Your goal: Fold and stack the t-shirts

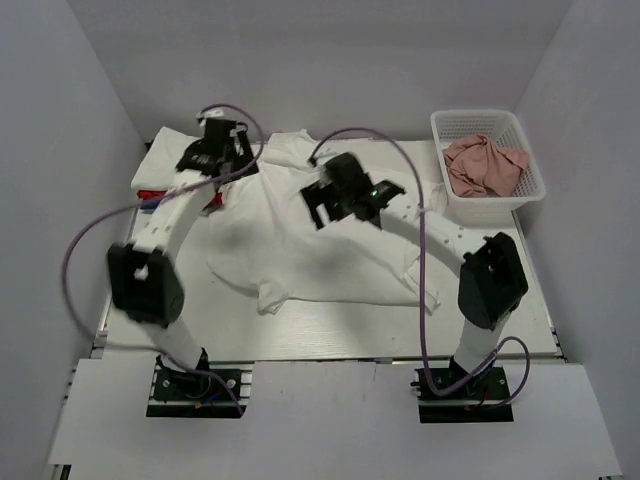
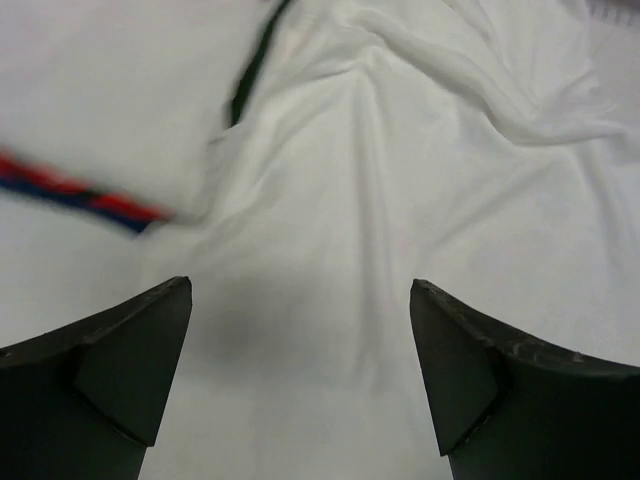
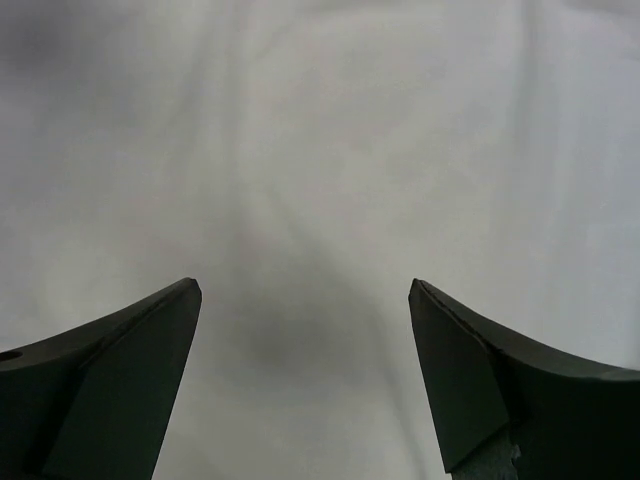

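From above, a white t-shirt (image 1: pixel 320 250) lies spread and rumpled across the middle of the counter (image 1: pixel 330 330), laid open so that it can be folded. At the far left corner sits a folded stack (image 1: pixel 160 170), white on top with red and blue edges below, probably the place for finished shirts. The left gripper (image 1: pixel 222 152) is over the shirt's far left part, just beside that stack. The right gripper (image 1: pixel 322 205) is over the shirt's middle. A basket (image 1: pixel 440 125) at the far right holds pink cloth (image 1: pixel 485 165).

The left wrist view shows that gripper spread wide above wrinkled white cloth, pinching nothing.

The right wrist view shows the same: gripper spread, smooth cloth beneath, nothing between. I judge both are still moving, well above the cloth.
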